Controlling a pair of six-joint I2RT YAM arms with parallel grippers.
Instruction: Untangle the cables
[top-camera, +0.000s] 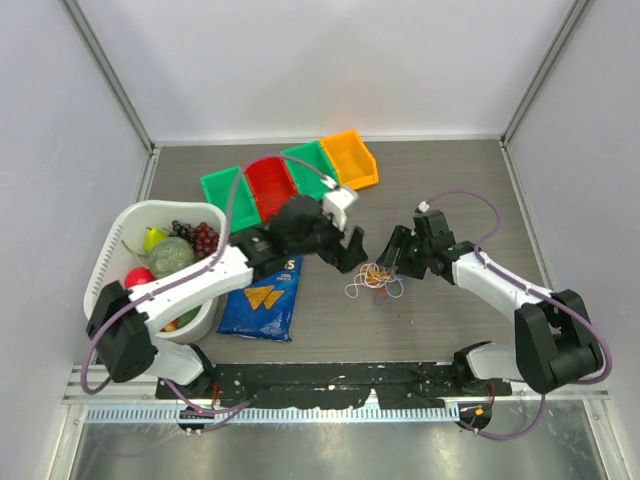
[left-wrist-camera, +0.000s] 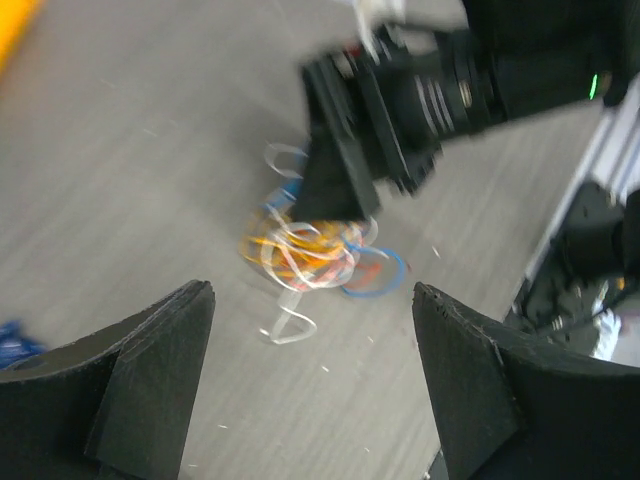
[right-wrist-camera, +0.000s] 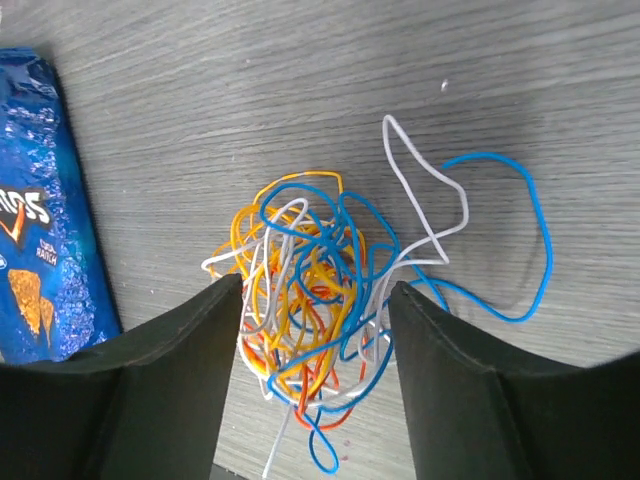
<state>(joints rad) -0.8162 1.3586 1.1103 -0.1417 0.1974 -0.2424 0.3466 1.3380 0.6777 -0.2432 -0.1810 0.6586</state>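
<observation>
- Right gripper (right-wrist-camera: 315, 295) hangs low, jaws spread wide, one finger on each side of the cables (right-wrist-camera: 300, 260)
- That tangle of orange, yellow, blue and white strands lies on the grey table (top-camera: 450, 190), a blue loop and a white loop trailing out to one side
- Left gripper (left-wrist-camera: 312, 295), jaws wide apart and holding nothing, faces the heap from the other side, near it
- Blue chip bag (top-camera: 263, 298) lies flat left of the tangle, beside a white basket (top-camera: 115, 250) of fruit
- Far back, a row of green, red, green and orange bins (top-camera: 290, 175)
</observation>
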